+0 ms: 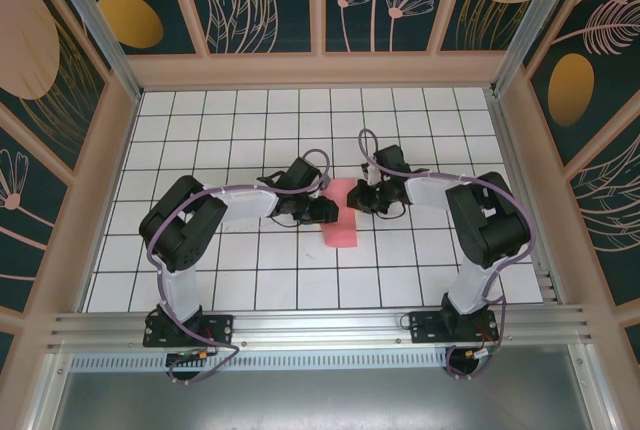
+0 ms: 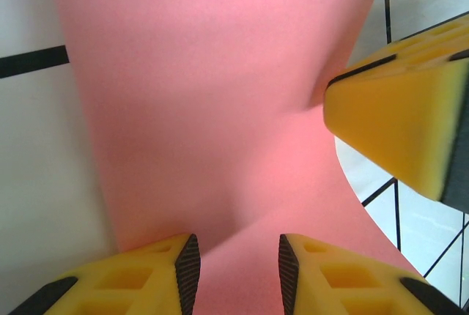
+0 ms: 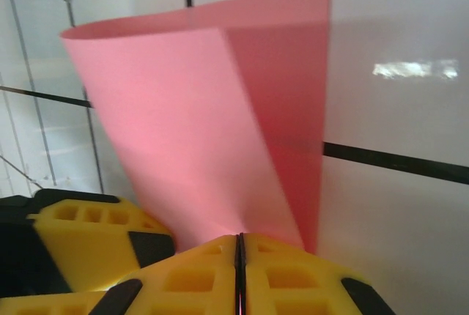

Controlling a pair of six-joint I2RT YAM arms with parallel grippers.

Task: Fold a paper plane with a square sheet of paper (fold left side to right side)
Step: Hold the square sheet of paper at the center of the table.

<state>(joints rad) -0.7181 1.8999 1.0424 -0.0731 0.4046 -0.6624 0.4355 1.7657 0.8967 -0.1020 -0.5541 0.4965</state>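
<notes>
My right claw (image 3: 239,253) is almost closed against the square sheet of paper (image 3: 198,124), with no edge gripped; a sliver of pink shows in the seam between the pads. From there the sheet rises away from the claw in a loose curl. One flap bows over toward the left and the other stands darker behind it, with no sharp crease that I can see. Just left of that claw sits my left claw (image 2: 234,267), its pads narrowly apart with pink showing through the gap. It grips nothing that I can make out. The paper spreads out ahead of it and narrows to a waist where the right claw's finger presses in from the right.

The step in hand, as I judge it, is carrying the left side over to the right. I'd get a right pinch as a steady anchor and have the left claw take its edge properly before moving. Edge should meet edge squarely before flattening, since a skew here would run through every later fold. The paper looks thin and springy, so I'd press the crease down against the surface (image 1: 250,270).

The sheet is plain pink-red and smooth. From overhead, it lies between the two claws and reaches from them toward the arm bases.
</notes>
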